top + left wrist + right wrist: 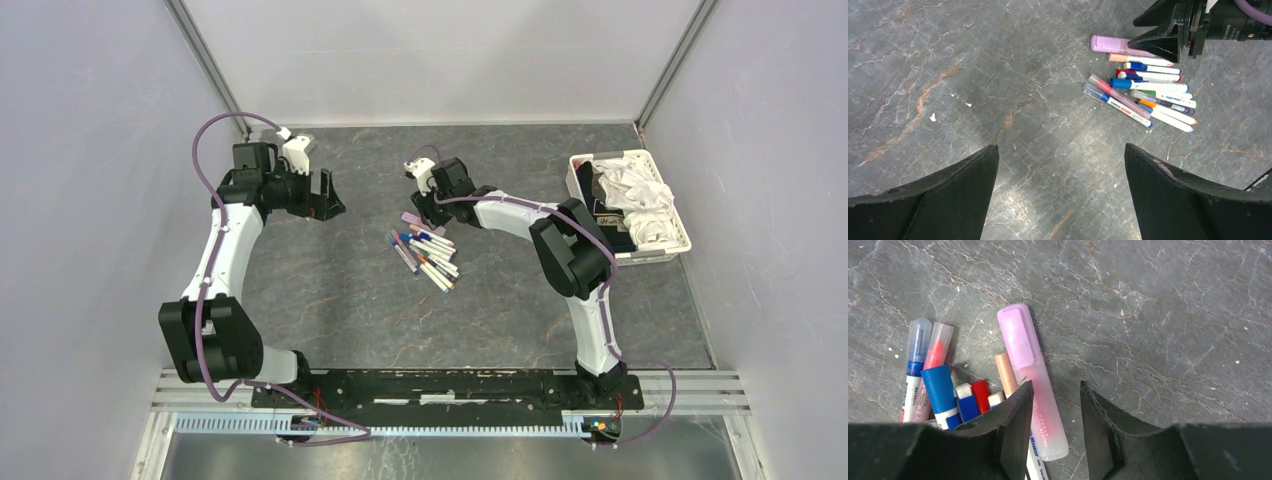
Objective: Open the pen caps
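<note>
A pile of pens lies mid-table, with the pen caps on them. In the right wrist view I see a lilac highlighter cap, a big blue cap, a small blue cap, a red cap, a peach cap and two clear caps. My right gripper is open, low over the pile's far end. Its jaws straddle the pink highlighter body, not closed on it. My left gripper is wide open and empty, hovering left of the pile.
A white basket holding white cloth stands at the right, beside the right arm's elbow. Enclosure walls stand on three sides. The right gripper shows at the top right of the left wrist view.
</note>
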